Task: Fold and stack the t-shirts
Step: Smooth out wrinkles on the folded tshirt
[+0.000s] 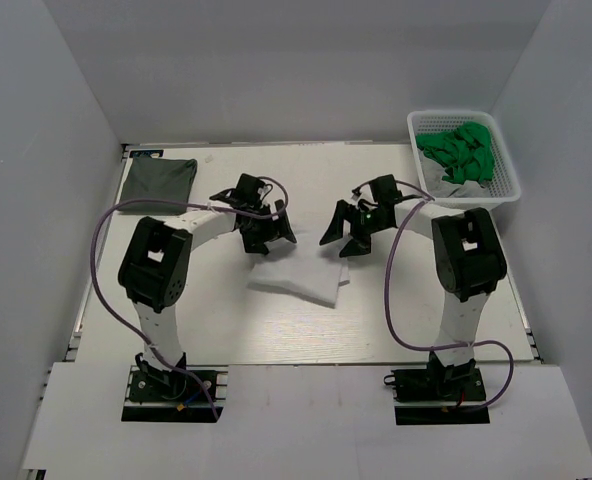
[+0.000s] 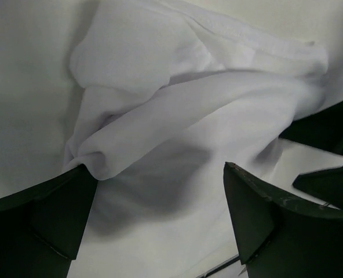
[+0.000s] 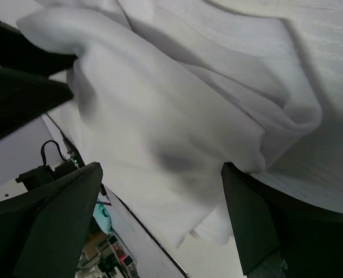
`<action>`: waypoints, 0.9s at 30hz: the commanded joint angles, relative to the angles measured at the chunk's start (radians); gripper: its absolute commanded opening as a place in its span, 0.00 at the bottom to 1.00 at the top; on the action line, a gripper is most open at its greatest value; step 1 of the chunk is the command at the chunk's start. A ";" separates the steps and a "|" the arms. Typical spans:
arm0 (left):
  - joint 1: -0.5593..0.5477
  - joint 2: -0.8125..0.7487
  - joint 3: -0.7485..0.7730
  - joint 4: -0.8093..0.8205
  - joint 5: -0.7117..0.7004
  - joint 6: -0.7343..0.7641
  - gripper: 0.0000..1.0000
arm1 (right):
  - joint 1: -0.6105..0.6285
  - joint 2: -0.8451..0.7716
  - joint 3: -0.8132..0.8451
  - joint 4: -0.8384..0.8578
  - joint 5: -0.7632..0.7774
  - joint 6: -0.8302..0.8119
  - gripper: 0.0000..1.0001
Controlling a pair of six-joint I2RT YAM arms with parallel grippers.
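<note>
There are two t-shirts. The white t-shirt [image 1: 298, 280] lies near the middle of the table [image 1: 226, 330], a little toward 6 o'clock. From above it is a rough flat patch with four sides. Its edge at 12 o'clock is rumpled, directly under the two grippers. In the left wrist view the cloth makes thick soft rolls, and one stitched hem runs across the top. In the right wrist view it is bunched in broad loose folds, with one rounded lobe at the right.

The dark grey-green t-shirt [image 1: 158, 180] is at the 10 o'clock corner of the table. It is folded to a small flat rectangle, well apart from the white one.

There are two grippers. The left gripper [image 1: 268, 238] hangs over the 11 o'clock part of the white t-shirt with its jaws spread wide and nothing clamped between them. The right gripper [image 1: 344, 238] hangs over the 1 o'clock part, also with jaws wide apart and holding nothing.

There is one white basket [image 1: 504, 170] at the 2 o'clock corner. It holds a heap of green and grey cloth pieces [image 1: 461, 150]; I cannot count them.
</note>
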 commanded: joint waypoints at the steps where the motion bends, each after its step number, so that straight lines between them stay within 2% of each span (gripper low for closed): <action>1: -0.047 -0.075 -0.120 -0.100 0.029 -0.017 1.00 | 0.003 -0.022 -0.040 -0.006 0.051 -0.041 0.90; 7: -0.104 -0.284 -0.131 -0.156 0.009 -0.028 1.00 | 0.027 -0.124 0.007 -0.124 0.102 -0.211 0.90; 9: -0.114 -0.318 -0.108 -0.156 -0.041 -0.028 1.00 | 0.033 -0.183 0.018 -0.164 0.103 -0.234 0.90; 13: -0.114 -0.338 -0.077 -0.139 -0.157 0.004 1.00 | 0.041 -0.256 -0.014 -0.138 0.062 -0.240 0.90; 20: -0.094 -0.154 0.055 -0.128 -0.209 0.042 1.00 | 0.041 -0.236 -0.013 -0.046 0.016 -0.184 0.90; 23: -0.085 -0.087 0.055 -0.076 -0.197 0.042 1.00 | 0.043 -0.200 -0.013 0.030 -0.013 -0.161 0.90; 27: -0.076 0.010 0.118 -0.100 -0.253 0.042 1.00 | 0.036 -0.102 -0.002 0.130 -0.038 -0.122 0.90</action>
